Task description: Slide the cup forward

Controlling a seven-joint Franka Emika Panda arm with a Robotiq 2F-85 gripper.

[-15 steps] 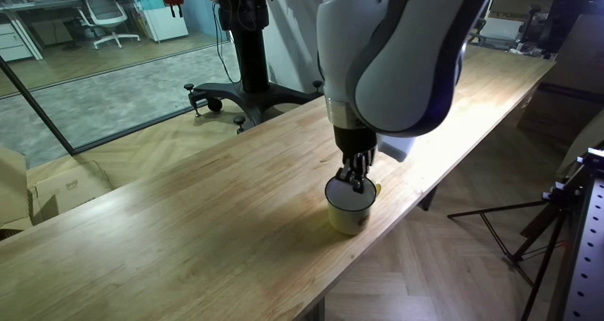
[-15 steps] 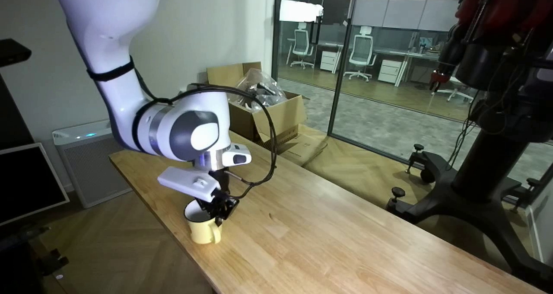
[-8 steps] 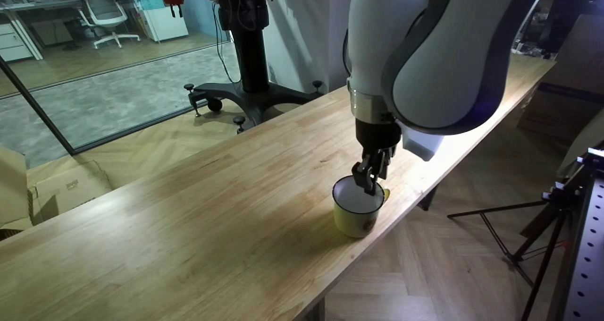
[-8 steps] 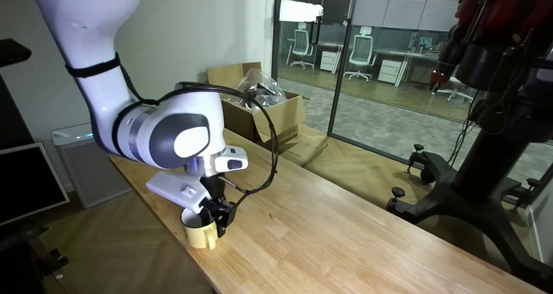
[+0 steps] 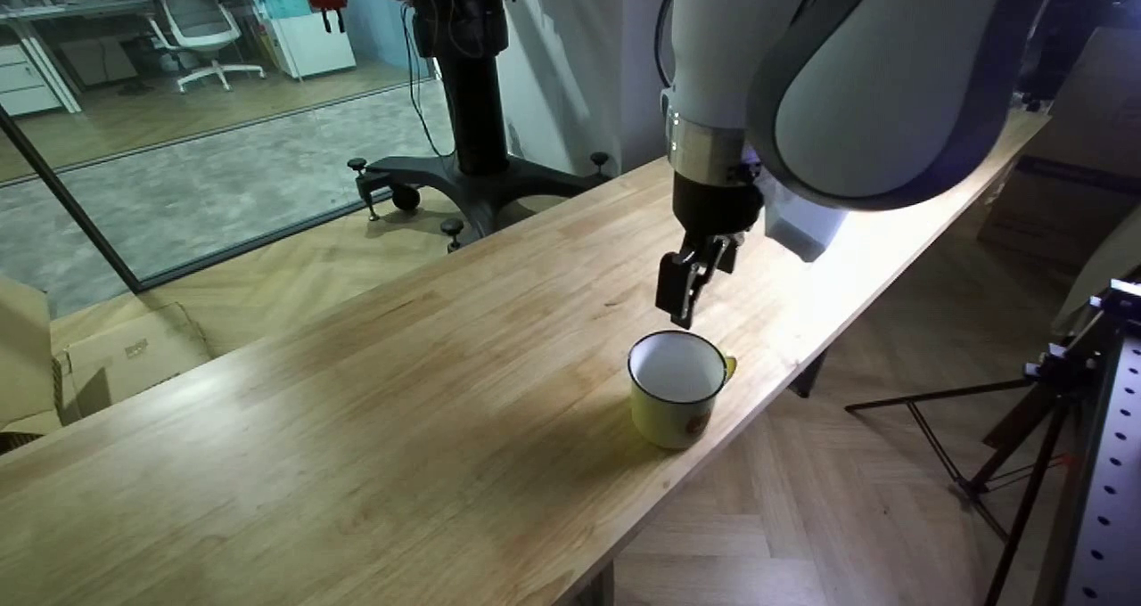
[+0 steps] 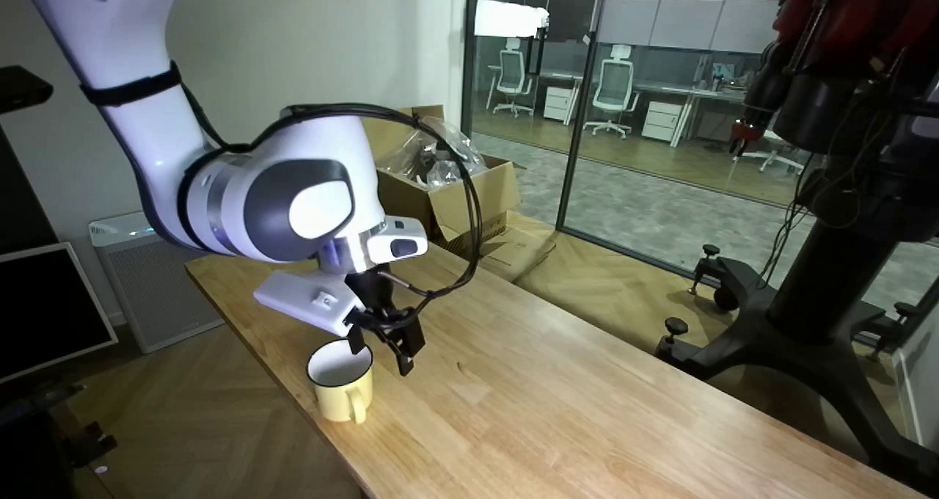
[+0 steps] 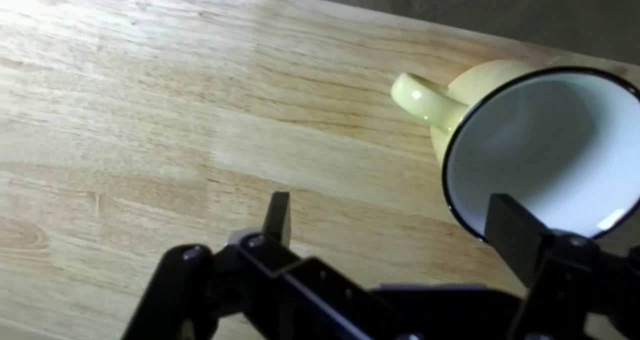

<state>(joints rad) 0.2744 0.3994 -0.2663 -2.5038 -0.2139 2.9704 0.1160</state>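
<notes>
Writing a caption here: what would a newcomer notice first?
In both exterior views, the big white robot arm looms over the wooden table. Near the table's edge, a yellow cup stands upright, close to the open gripper. Beside the table rises a black stand.

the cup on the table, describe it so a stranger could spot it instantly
Start at the long wooden table. Near its long edge farther from the open cardboard box, by the robot's open black hand, stands the cup. Unlike that hand, it is pale yellow and black-rimmed, white inside, with a handle.
</notes>
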